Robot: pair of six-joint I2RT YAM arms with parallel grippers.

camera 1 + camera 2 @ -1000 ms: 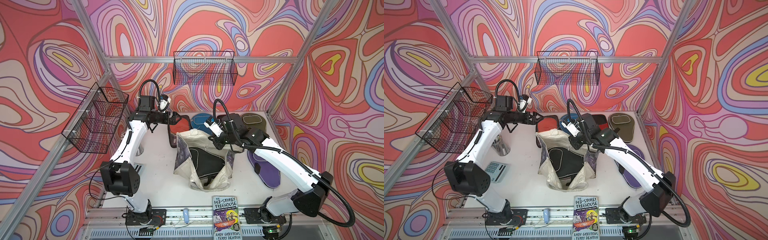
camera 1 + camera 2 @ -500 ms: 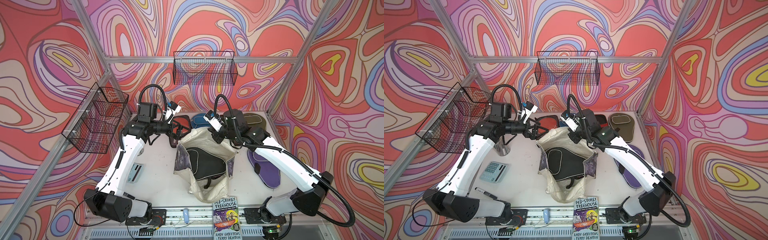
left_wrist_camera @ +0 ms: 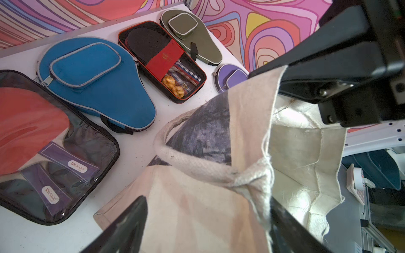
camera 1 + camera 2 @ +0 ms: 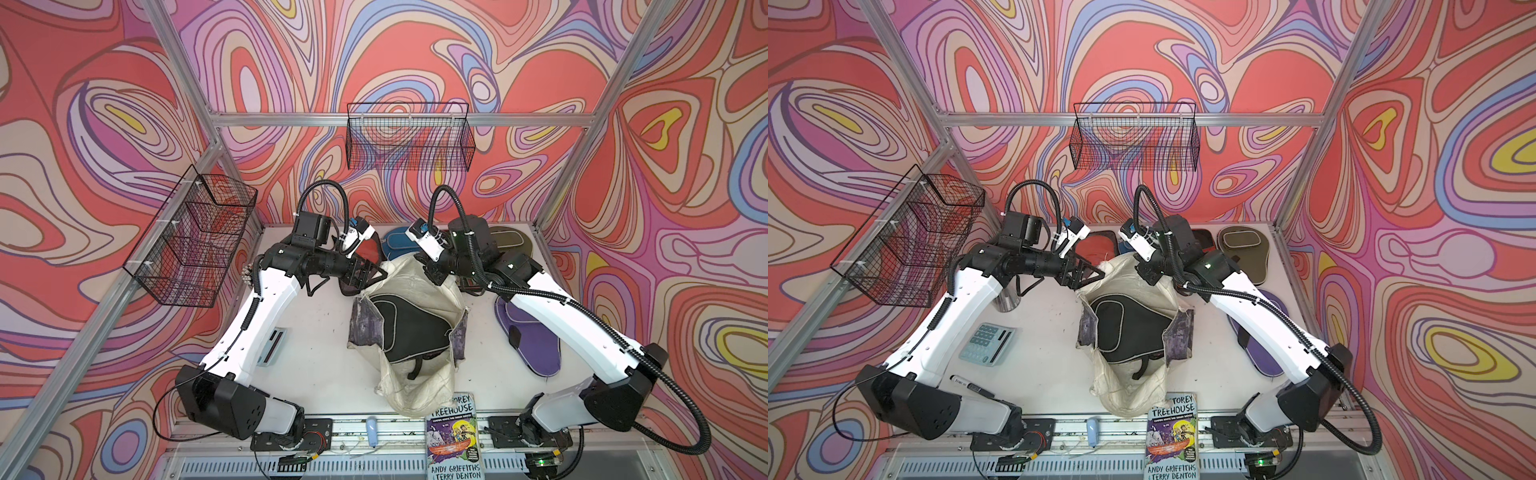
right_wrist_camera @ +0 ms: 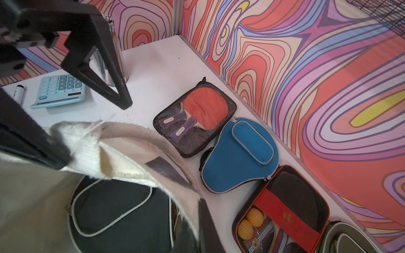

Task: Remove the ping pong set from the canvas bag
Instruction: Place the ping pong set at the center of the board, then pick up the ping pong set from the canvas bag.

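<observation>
Within the last second the left gripper (image 4: 375,275) has swung off the packs lying behind the canvas bag (image 4: 419,388) and come to the bag's far rim. In the left wrist view its fingers (image 3: 127,223) stand apart on either side of the cream fabric where a handle is sewn on. They are narrower than a moment ago but pinch nothing yet, so it holds nothing.

The right gripper (image 4: 432,277) is clamped tight on that same far rim, further along. It has hauled the rim up, so the mouth that sagged before now gapes in both top views. The bag's near rim has come over the paperback book (image 4: 453,442) (part of the title is now covered).

The black paddle case (image 4: 409,328) is the one piece of the ping pong set still inside the bag, lying bare in the opened mouth. The rest are out:
- Beyond the bag's far rim lie the clear pack of red paddles (image 3: 43,135), the blue case (image 3: 98,81), the open case with orange balls (image 3: 162,61) and the olive green case (image 3: 190,35).
- The purple case (image 4: 532,340) lies beside the bag, under the right arm.

Judging from this, a second hold on the rim would steady the mouth. It would also free the right gripper to let go and reach in for the black case.
</observation>
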